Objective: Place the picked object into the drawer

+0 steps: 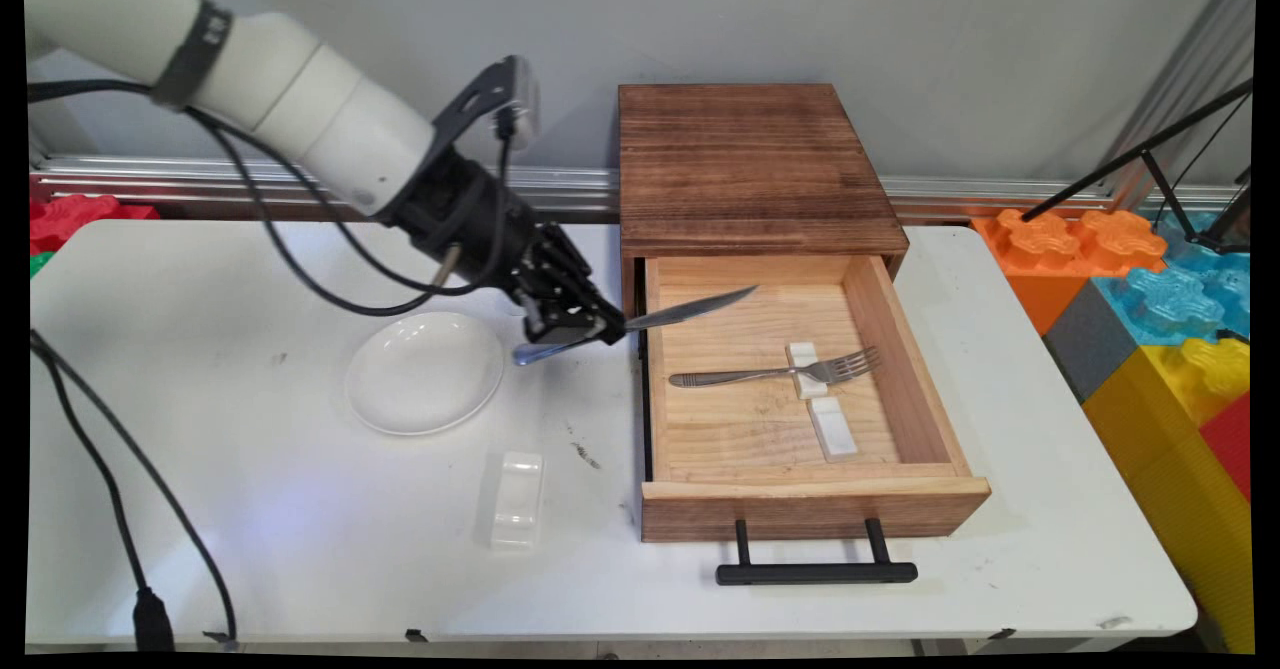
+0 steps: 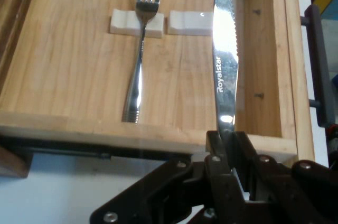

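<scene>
White table (image 1: 300, 569) with rounded corners, its surface marked by a few dark scuffs, set against a plain pale grey wall (image 1: 900, 29). An aluminium rail (image 1: 1000, 189) runs horizontally along the wall's base behind the table. To the right stand large interlocking foam blocks (image 1: 1170, 319) in orange, blue, grey, yellow and red; similar red and green blocks (image 1: 70, 221) show at the far left. Black tripod legs (image 1: 1140, 157) cross the upper right corner beside a vertical metal profile (image 1: 1190, 59). Lighting is even and diffuse.
</scene>
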You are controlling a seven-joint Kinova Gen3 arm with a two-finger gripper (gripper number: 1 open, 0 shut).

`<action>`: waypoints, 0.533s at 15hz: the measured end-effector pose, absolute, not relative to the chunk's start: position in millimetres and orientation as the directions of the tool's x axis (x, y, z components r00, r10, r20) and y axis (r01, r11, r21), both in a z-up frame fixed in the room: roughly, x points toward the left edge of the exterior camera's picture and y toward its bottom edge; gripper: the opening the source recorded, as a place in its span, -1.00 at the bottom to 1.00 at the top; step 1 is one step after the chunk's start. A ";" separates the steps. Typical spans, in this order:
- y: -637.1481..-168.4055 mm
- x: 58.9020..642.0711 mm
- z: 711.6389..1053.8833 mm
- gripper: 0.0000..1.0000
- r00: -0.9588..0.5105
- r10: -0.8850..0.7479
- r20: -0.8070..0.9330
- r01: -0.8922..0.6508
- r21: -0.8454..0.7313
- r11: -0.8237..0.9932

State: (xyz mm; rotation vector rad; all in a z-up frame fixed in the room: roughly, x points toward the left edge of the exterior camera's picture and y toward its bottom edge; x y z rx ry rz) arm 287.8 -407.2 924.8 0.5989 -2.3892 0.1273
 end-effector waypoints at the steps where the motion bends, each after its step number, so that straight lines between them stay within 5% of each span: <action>1: -409.7 281.3 926.0 -1.00 -0.677 -0.390 0.624 -0.452 0.065 0.889; 8: -429.5 239.5 928.6 -1.00 -0.695 -0.382 0.610 -0.442 0.058 0.895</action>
